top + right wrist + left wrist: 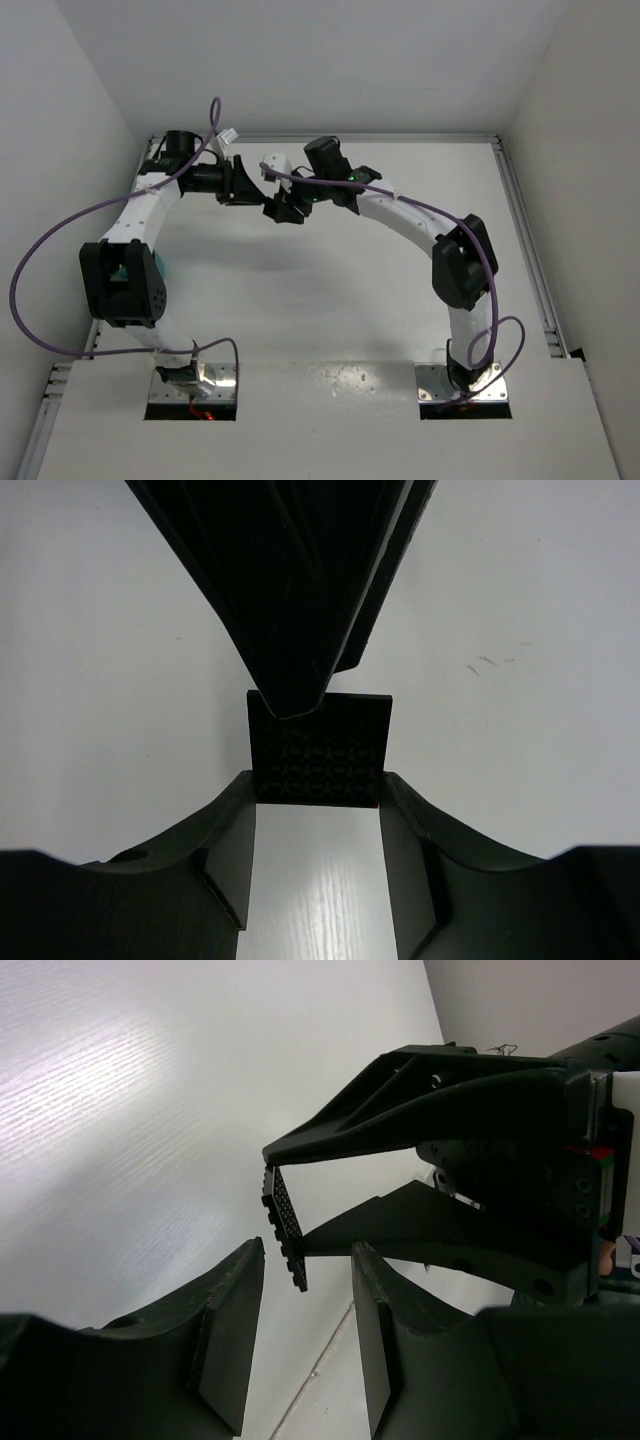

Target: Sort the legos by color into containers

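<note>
Between the spread fingertips of the left gripper [307, 1252], a black studded lego plate [290, 1235] hangs edge-on, with a gap showing on either side of its lower corner. Just beyond, the right gripper [287, 1203] pinches the plate at its jaw tips, above the white table [150, 1110].
</note>
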Controlling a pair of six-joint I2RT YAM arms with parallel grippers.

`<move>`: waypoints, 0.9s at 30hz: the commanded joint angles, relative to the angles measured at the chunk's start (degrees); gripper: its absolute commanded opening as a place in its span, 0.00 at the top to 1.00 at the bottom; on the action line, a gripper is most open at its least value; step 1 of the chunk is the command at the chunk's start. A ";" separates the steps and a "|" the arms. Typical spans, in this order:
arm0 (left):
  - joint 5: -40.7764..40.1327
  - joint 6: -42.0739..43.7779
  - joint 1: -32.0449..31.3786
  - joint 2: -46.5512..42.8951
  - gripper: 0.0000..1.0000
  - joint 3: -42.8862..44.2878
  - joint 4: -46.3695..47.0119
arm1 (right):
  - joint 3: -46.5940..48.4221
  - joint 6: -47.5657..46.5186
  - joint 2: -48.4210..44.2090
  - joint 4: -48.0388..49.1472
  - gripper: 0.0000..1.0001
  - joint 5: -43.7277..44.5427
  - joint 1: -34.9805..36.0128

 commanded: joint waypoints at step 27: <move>-3.04 0.94 -1.68 -0.41 0.63 -1.51 1.32 | 2.37 0.74 -3.03 3.06 0.78 0.26 1.45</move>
